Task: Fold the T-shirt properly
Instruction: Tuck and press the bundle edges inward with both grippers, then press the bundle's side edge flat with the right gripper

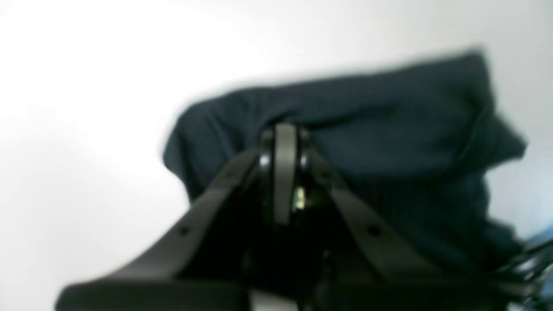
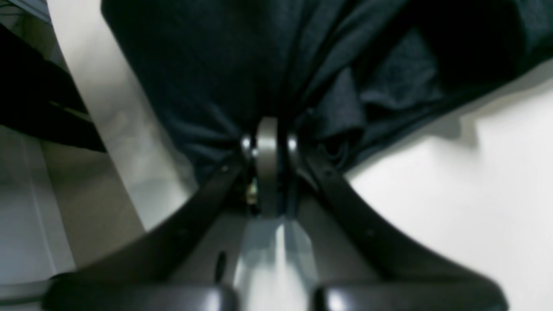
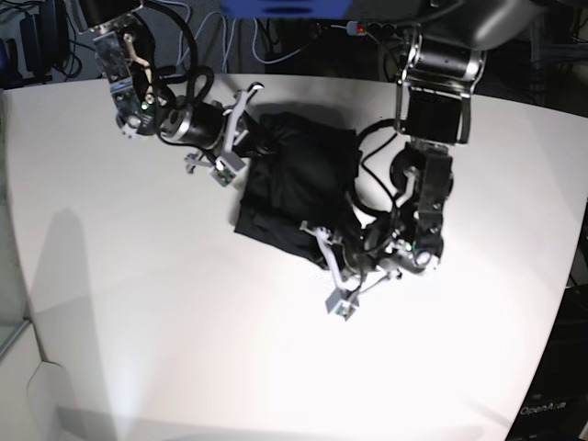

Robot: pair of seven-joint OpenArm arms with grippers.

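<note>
Fabric of the T-shirt (image 3: 294, 184) lies bunched in a dark, partly folded heap on the white table (image 3: 165, 349), toward the table's far middle in the base view. Its surface is creased, with a ridge running across the top layer in the left wrist view (image 1: 367, 129) and deep folds gathered toward one point in the right wrist view (image 2: 224, 65).

At the shirt's far-left edge in the base view sits the right gripper (image 3: 246, 129), its jaws pressed together on a pinch of cloth; the right wrist view shows the fabric drawn into the closed tips (image 2: 268, 129). At the shirt's near-right edge sits the left gripper (image 3: 317, 237), jaws likewise closed, but empty, with the cloth lying loose beneath the tips in the left wrist view (image 1: 284, 134).

Beyond the table's far edge, behind the shirt, hang cables (image 3: 276, 41).
</note>
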